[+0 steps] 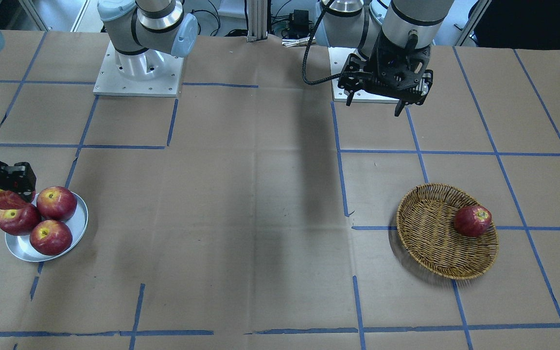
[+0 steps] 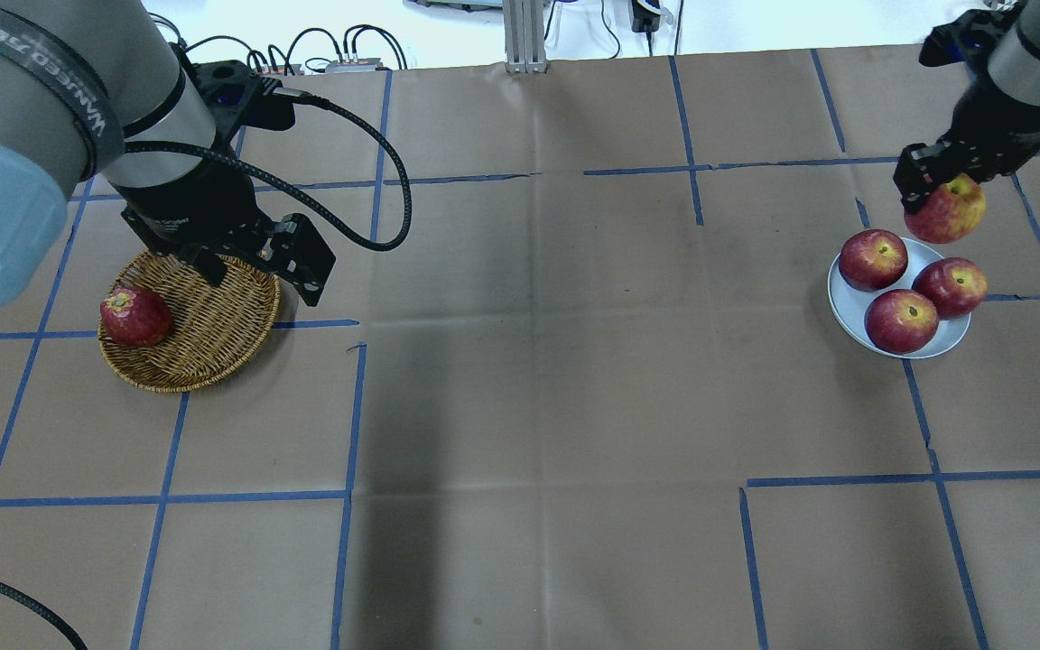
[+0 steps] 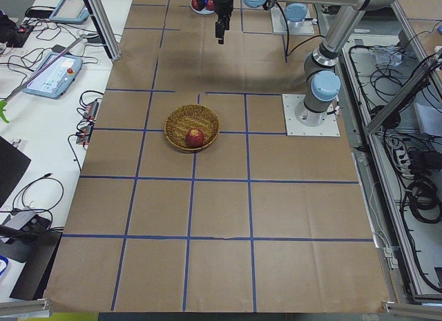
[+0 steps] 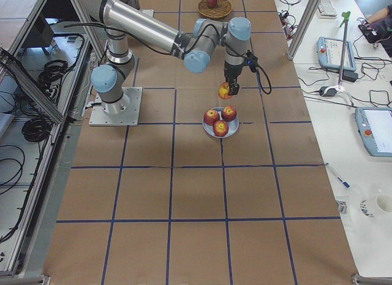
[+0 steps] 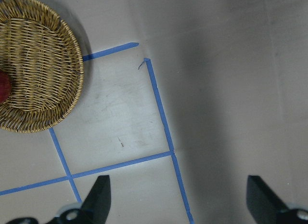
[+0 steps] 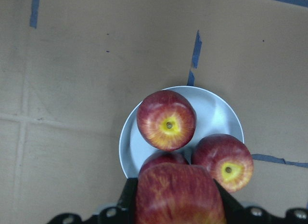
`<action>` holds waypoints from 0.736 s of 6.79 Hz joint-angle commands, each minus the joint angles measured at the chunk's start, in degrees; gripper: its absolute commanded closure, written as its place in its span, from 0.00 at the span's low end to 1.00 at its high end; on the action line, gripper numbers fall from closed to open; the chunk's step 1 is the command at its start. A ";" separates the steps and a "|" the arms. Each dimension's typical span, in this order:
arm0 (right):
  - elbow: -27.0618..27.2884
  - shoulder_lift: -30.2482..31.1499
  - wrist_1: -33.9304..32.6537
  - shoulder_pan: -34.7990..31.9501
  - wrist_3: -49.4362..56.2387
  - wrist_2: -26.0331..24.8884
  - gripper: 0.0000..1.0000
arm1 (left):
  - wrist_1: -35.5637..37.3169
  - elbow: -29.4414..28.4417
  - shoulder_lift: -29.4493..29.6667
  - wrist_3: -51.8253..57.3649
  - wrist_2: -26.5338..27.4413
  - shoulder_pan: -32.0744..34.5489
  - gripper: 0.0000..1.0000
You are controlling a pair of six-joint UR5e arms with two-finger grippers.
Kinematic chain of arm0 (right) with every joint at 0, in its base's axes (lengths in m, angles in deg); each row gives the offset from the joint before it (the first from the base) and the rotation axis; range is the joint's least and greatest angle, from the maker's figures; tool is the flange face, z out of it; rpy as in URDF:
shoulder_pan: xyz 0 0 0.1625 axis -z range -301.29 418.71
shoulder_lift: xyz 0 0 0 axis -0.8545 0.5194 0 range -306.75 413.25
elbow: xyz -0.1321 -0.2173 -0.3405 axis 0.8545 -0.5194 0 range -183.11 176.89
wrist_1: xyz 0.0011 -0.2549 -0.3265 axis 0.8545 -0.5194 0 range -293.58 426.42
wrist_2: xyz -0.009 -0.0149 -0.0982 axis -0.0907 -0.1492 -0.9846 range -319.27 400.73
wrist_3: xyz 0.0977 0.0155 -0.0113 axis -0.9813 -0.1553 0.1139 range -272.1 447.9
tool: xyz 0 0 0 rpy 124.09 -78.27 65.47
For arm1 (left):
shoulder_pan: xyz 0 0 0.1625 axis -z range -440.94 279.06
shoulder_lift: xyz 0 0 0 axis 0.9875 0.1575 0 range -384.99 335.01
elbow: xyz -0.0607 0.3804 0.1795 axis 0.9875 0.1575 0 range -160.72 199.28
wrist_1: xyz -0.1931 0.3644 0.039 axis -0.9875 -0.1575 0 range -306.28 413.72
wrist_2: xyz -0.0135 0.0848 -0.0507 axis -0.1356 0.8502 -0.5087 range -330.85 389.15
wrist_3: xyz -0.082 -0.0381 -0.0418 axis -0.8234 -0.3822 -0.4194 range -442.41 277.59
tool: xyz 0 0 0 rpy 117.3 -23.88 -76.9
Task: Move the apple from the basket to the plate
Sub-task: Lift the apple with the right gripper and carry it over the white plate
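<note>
Item: right gripper (image 2: 931, 185), pinching the apple (image 6: 179, 197), raised, with the plate (image 6: 219, 113) below and just ahead, crowded by three dark apples (image 6: 166, 120). You should lower slowly onto the bare patch ahead and release only once the apple is seated, since it may roll. Left gripper (image 5: 178, 200): spread, empty.

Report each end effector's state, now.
Left end effector: open, empty.
Right end effector: closed on the apple.
</note>
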 commanded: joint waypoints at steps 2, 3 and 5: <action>5.72 -3.90 -4.80 3.08 3.53 1.37 0.57 | -0.04 0.05 0.03 0.04 0.00 0.35 0.01; 7.49 -4.07 -8.12 3.08 3.62 1.28 0.57 | -0.04 0.14 0.03 0.04 0.00 0.35 0.01; 7.16 -4.34 -9.29 3.17 3.62 1.19 0.57 | -0.04 0.23 -0.15 0.04 -0.09 0.35 0.01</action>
